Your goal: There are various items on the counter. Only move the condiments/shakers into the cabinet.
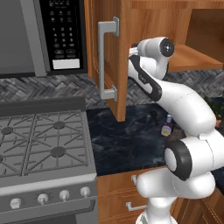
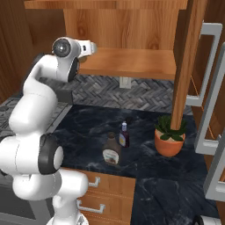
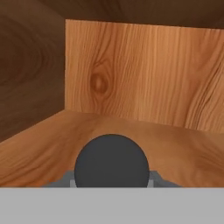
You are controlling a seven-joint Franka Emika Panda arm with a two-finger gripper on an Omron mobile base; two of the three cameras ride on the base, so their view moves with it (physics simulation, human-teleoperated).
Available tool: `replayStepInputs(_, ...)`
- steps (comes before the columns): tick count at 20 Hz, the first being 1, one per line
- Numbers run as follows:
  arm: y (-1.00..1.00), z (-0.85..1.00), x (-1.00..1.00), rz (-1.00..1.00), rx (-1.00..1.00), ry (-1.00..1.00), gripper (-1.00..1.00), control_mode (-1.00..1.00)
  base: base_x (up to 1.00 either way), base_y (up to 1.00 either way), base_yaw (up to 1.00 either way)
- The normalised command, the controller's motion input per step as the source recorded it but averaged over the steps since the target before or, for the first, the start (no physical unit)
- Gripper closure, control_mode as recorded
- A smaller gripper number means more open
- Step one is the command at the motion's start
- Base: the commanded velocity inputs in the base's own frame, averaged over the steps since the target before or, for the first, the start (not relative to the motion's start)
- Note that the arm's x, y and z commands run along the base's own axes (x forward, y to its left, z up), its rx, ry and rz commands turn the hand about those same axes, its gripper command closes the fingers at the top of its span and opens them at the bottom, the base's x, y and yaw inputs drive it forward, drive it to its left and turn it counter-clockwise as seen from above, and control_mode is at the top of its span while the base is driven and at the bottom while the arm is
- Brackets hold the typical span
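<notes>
In the hand view my gripper (image 3: 111,180) is shut on the shaker, whose round dark top (image 3: 111,161) sits between the grey fingers. It is inside the cabinet, just above the wooden shelf (image 3: 175,148) and facing the back wall. From the right base view my hand (image 2: 89,47) reaches in at the shelf's left end (image 2: 132,61). On the black marbled counter (image 2: 154,176) stand the brown syrup bottle (image 2: 112,150) and the small dark-purple bottle (image 2: 124,135). The purple bottle (image 1: 166,127) also shows in the left base view beside my arm.
A green plant in an orange pot (image 2: 169,134) stands right of the bottles, with a tiny dark object (image 2: 129,118) behind them. The open cabinet door (image 2: 184,61) hangs over the plant. Its silver bar handle (image 1: 103,61) faces away from the stove (image 1: 39,140) and microwave (image 1: 43,35).
</notes>
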Motion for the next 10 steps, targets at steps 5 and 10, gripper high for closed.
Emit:
replayStepInputs(5, 0.0, -0.52, 0.52, 0.0, -0.02, 0.03, 1.0, -1.0, 0.0, 0.0, 0.0)
replayStepInputs(10, 0.0, -0.47, 0.35, 0.0, 0.0, 0.0, -1.0, -1.0, 0.0, 0.0, 0.0)
